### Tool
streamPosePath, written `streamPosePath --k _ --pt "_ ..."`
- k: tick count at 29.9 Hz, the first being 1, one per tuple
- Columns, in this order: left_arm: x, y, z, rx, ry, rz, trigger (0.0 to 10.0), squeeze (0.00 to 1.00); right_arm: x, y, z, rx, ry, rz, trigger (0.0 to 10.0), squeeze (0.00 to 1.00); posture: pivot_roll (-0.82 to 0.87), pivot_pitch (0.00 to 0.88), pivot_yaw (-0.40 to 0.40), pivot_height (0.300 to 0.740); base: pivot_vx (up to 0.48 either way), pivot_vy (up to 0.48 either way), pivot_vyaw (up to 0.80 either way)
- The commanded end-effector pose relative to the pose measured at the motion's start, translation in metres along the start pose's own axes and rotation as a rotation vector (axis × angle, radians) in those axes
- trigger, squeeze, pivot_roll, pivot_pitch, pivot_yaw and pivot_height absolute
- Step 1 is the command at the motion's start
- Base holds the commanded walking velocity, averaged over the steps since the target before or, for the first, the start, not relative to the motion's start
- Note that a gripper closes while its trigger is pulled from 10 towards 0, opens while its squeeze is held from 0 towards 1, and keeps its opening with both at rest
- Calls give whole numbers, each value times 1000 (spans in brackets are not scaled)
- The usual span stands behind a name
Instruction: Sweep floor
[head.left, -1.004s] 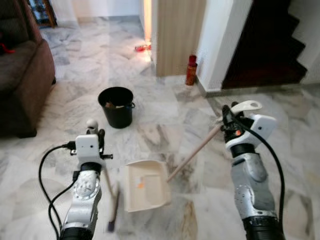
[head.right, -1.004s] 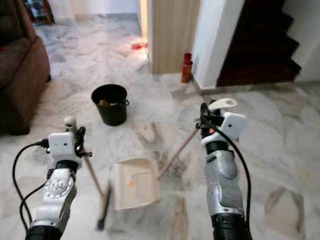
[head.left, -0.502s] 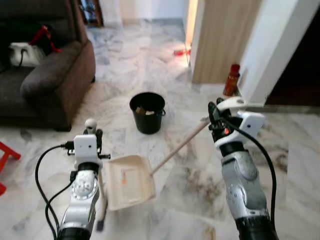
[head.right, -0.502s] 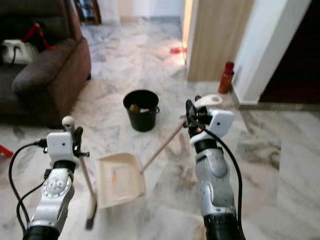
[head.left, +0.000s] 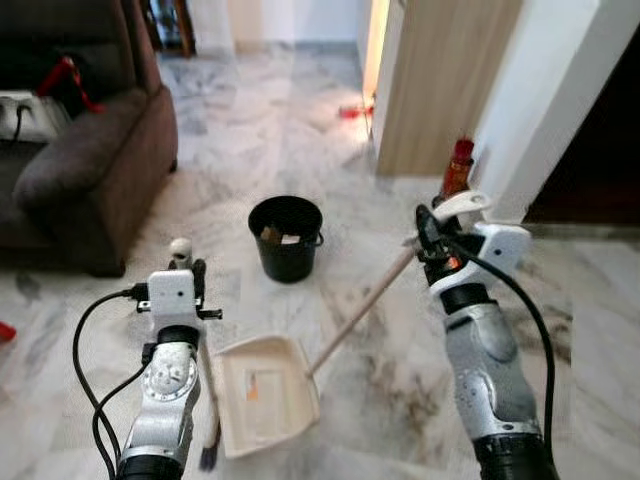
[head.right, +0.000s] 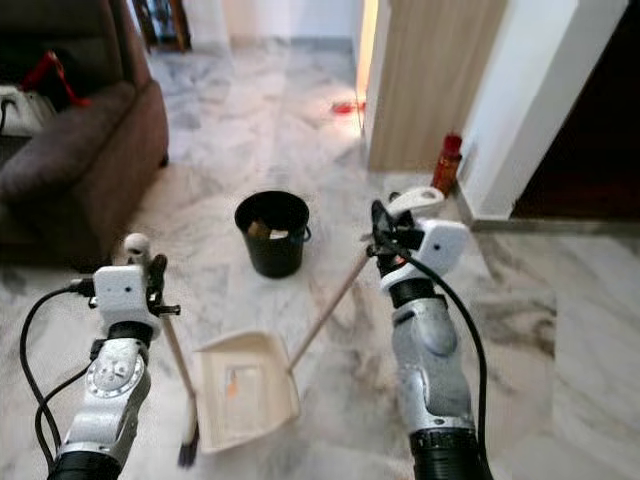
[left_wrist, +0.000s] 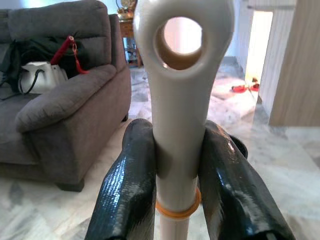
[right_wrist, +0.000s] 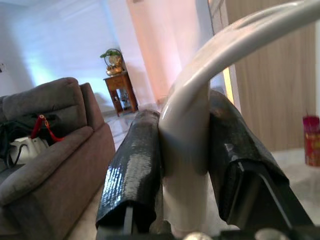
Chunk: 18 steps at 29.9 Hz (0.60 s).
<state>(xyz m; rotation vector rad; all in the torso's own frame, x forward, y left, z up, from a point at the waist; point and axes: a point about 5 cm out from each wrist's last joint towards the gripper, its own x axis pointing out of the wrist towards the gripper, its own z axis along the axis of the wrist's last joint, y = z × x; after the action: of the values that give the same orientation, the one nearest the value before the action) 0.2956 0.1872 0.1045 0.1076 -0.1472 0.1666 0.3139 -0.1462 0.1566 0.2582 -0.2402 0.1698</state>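
The left tool (head.left: 186, 268) is clenched on the broom (head.left: 208, 400) near its handle top, the right tool (head.left: 437, 243) likewise on the dustpan (head.left: 264, 393) hanging just above the floor; both look light, rigid and smooth, so high grips risk swing.

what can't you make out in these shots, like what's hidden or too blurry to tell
- Contents of the black bucket: eye views show pale scraps inside, too small to identify.
- Broom bristles: dark and blurred at the floor; the left gripper holds its handle.
- Orange speck in the dustpan: too small to name.
- Red bottle label: too small to read.
- Dustpan handle's lower part in the right wrist view: hidden behind the right gripper.
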Motion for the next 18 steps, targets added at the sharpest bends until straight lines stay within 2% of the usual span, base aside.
streamPosePath --k 1,18 --pt "4 5 10 8 -52 13 10000 0 6 10 13 21 -64 29 10000 0 -4 0 -1 740 352 0 0" --pt "2 4 9 9 -48 16 10000 0 6 12 13 32 -62 43 10000 0 -3 0 -1 740 353 0 0"
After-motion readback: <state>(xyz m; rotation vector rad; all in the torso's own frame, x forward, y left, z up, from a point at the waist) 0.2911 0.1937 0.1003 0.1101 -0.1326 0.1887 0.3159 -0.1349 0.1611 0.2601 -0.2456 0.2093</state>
